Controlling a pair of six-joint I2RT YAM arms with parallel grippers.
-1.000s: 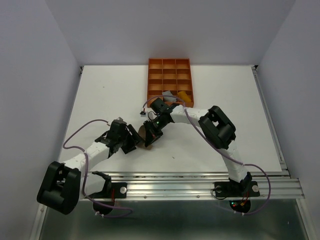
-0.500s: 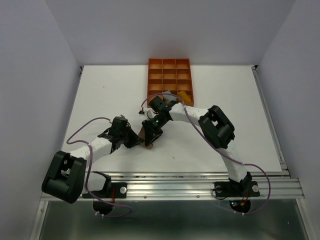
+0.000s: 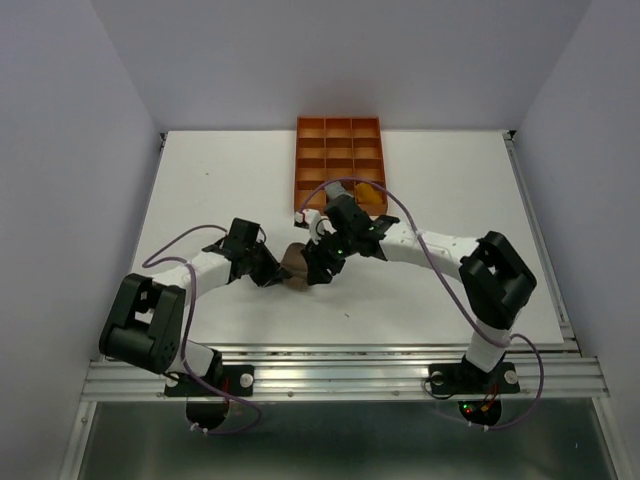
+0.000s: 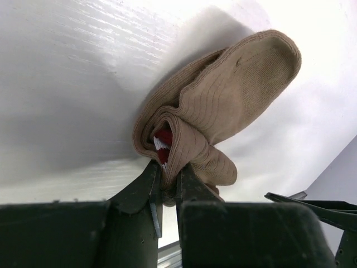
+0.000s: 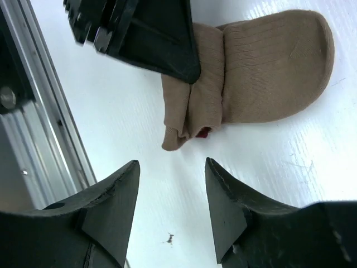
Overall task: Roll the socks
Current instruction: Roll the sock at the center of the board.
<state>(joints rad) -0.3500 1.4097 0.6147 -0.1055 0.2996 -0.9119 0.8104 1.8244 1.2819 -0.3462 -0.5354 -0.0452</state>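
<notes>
The taupe-brown ribbed ankle sock (image 4: 234,95) lies folded over on itself near the middle of the white worktop (image 3: 450,180), its rounded toe end pointing away from the left hand (image 4: 169,181). A glimpse of the maroon-and-white striped cuff (image 4: 162,139) shows inside the fold. The left hand is clenched on a bunched edge of that sock, its two dark fingers (image 4: 142,190) pinching the fabric between them right at the worktop. The right hand (image 5: 170,187) is released, its fingers spread wide with nothing between them, and it hovers just beside the sock without touching it. Seen from above, the two hands flank the sock, one on each side, nearer than the orange compartmented plastic tray (image 3: 340,160) that sits at the far edge of the worktop
</notes>
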